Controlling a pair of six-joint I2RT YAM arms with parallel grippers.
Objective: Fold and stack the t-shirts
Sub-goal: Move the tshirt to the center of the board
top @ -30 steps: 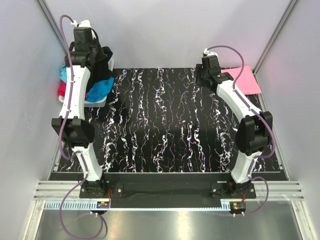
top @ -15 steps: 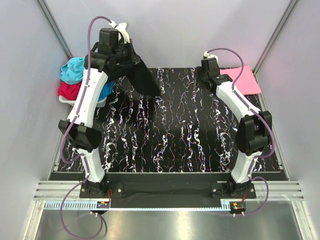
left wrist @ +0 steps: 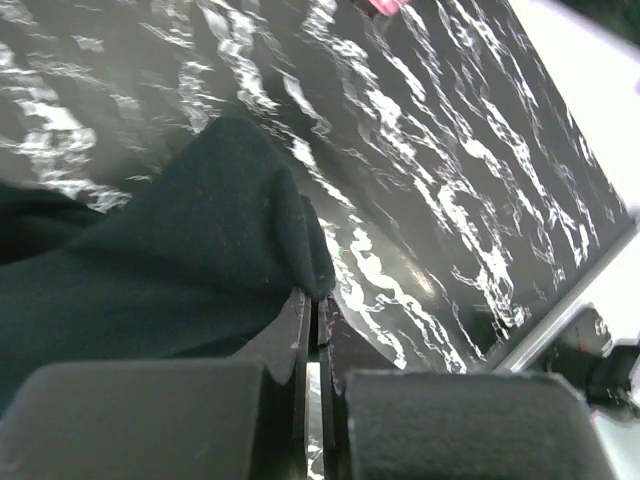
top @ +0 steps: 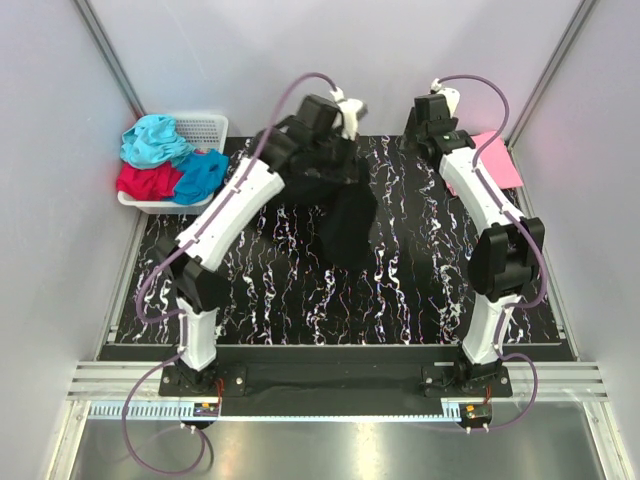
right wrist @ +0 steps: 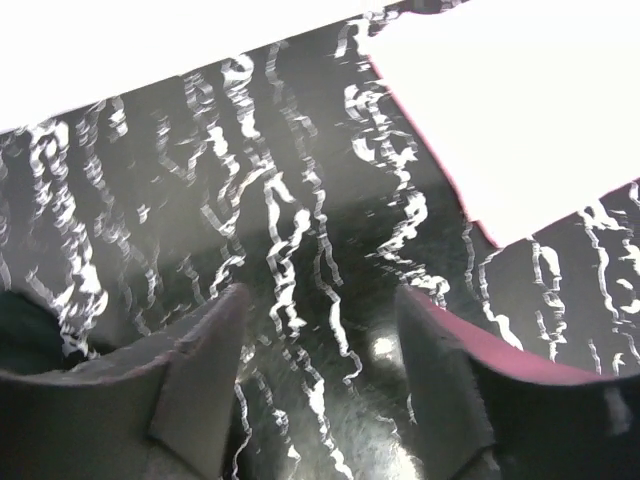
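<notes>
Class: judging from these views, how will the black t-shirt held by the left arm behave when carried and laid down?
Probably floppy: the black t-shirt hangs in loose folds from the left pincer. Likely light, since one pinched edge carries it. It may land bunched, needing spreading.

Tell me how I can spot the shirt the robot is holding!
Look at the black table with white squiggles; over its far middle, the left gripper pinches a black t-shirt that dangles down. It's the only black one: teal, red and blue shirts are bunched in the white basket, and a pink one lies flat at the far right.
</notes>
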